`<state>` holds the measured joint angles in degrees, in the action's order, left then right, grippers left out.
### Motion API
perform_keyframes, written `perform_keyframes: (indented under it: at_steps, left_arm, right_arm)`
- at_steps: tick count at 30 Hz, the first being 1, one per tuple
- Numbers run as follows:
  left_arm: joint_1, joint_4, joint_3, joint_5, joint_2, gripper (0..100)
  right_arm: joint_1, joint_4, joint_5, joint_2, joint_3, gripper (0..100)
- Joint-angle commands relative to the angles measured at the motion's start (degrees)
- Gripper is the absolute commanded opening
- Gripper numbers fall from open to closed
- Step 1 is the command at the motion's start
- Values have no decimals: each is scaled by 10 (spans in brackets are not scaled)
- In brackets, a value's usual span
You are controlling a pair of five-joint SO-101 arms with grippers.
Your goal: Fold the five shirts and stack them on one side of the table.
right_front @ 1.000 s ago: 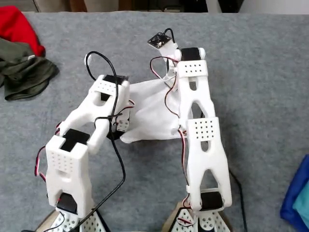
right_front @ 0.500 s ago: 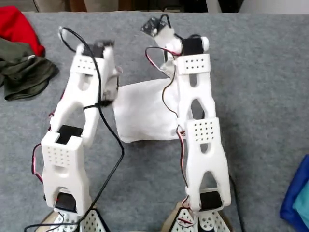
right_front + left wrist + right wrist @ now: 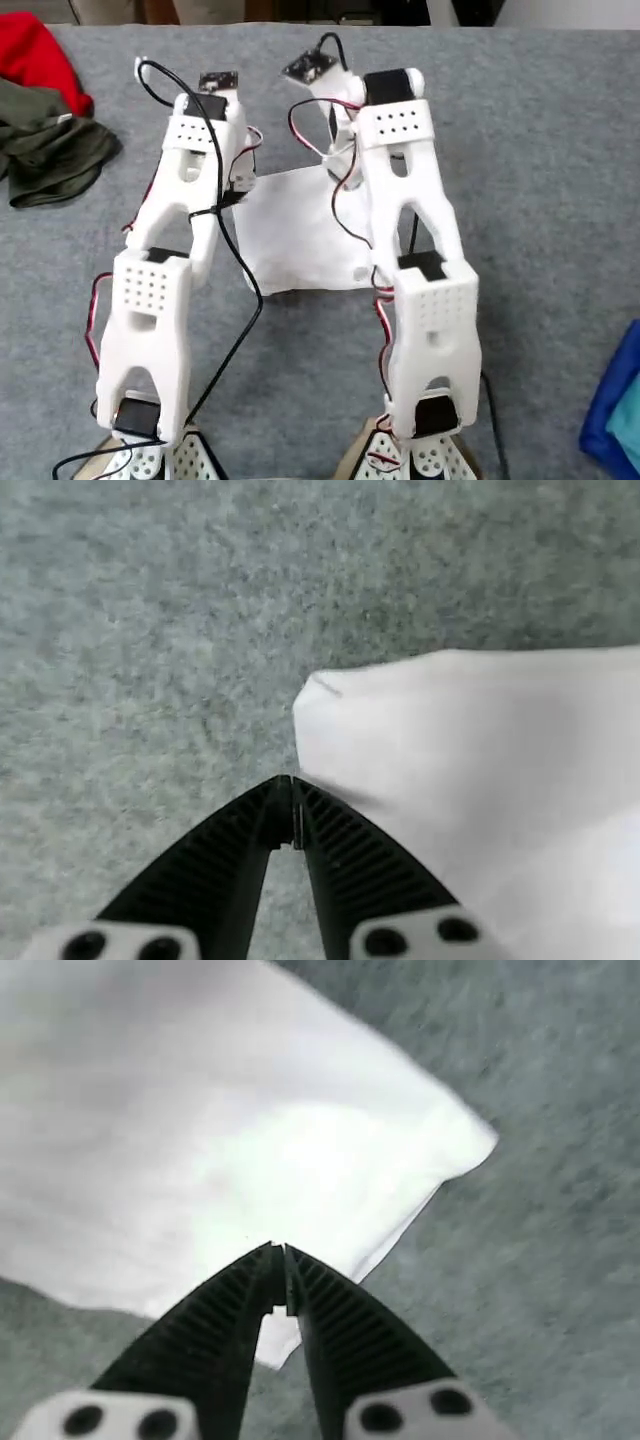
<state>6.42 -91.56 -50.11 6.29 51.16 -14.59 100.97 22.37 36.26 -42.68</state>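
Left end effector point(image 3: 292, 792): black, with two ridged fingers point(image 3: 215, 865) pressed together at the tips, no gap between them.
White shirt point(image 3: 480, 750): lies flat and smooth on the bench, with one rounded corner showing.
Where they meet: the tips sit right at the shirt's edge, near that corner. One finger covers a bit of the cloth. I cannot tell if any cloth is pinched.
Bench point(image 3: 150, 610): grey and fuzzy, under the shirt and the end effector.

The shirt point(image 3: 295, 240) is smooth matt white cloth; the table point(image 3: 540, 150) is rough grey felt. The arms point(image 3: 432, 315) are matt white plastic, the fingers point(image 3: 345, 855) black, ribbed.
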Motion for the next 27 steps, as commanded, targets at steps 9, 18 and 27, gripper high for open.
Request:
perform_keyframes:
  at_steps: [9, 18, 27]
  left_arm:
    - [4, 2, -155, 3, 110, 21]
    - [2, 2, -156, -25, 125, 21]
    - [4, 2, -156, -30, 125, 23]
  right_arm:
    - [15, -231, -9, -119, 402, 5]
    - [123, -281, 43, -116, 485, 5]
    - [167, -260, 109, -121, 458, 5]
